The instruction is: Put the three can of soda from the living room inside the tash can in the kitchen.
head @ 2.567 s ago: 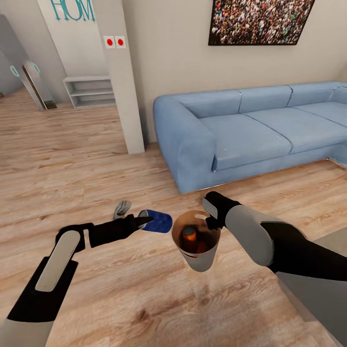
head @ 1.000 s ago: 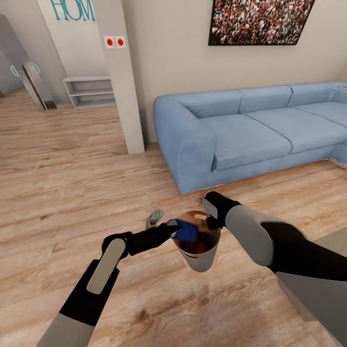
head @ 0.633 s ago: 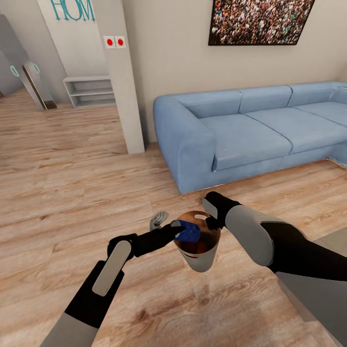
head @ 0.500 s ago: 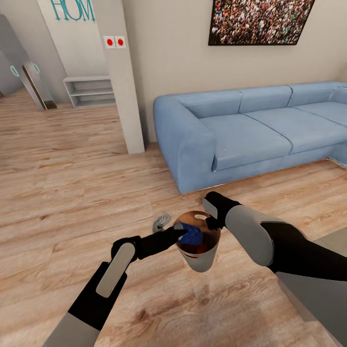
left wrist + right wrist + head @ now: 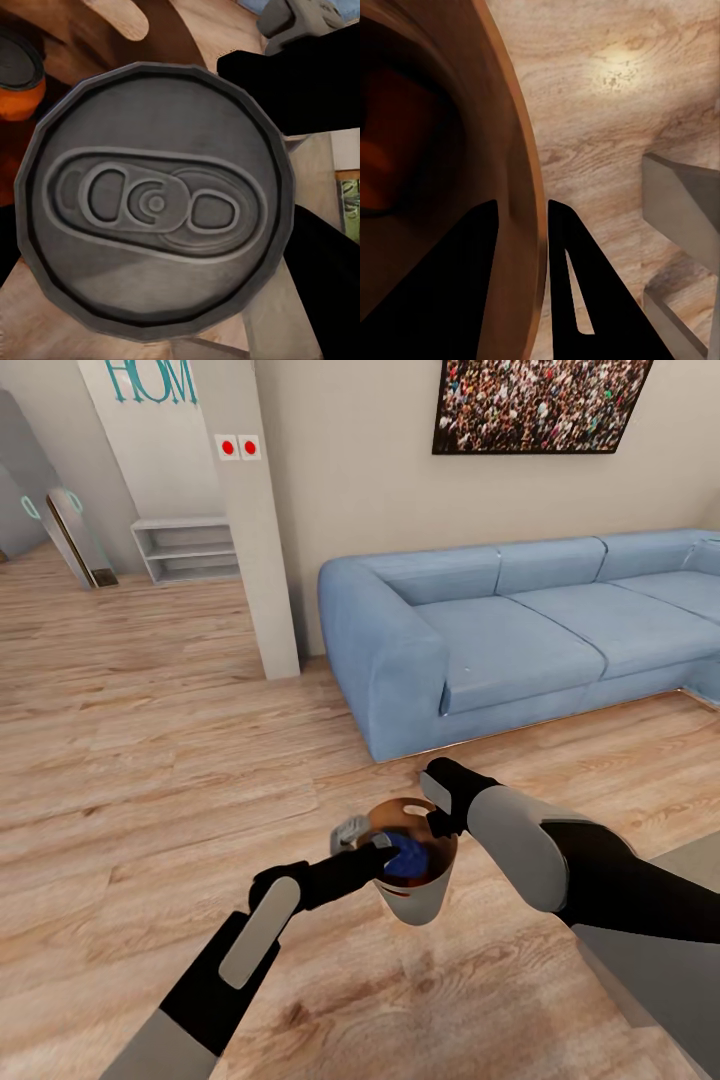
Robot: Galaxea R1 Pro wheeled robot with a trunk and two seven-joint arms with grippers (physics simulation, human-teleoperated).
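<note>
Your left gripper (image 5: 383, 849) has carried the blue can (image 5: 405, 857) over the bin (image 5: 412, 900), still clenching it; your right gripper (image 5: 436, 820) is pinching the rim. Releasing off-centre is risking a bounce out.

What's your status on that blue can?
Left gripper shut on blue can, over the bin's mouth. Right gripper shut on bin rim, held off the floor. Orange can inside. Nothing in the way.

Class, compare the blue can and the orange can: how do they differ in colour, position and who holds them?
The blue can is held by the left gripper at the bin's mouth; the orange can lies loose, deeper inside. One is blue, the other orange. Both have grey tops.
</note>
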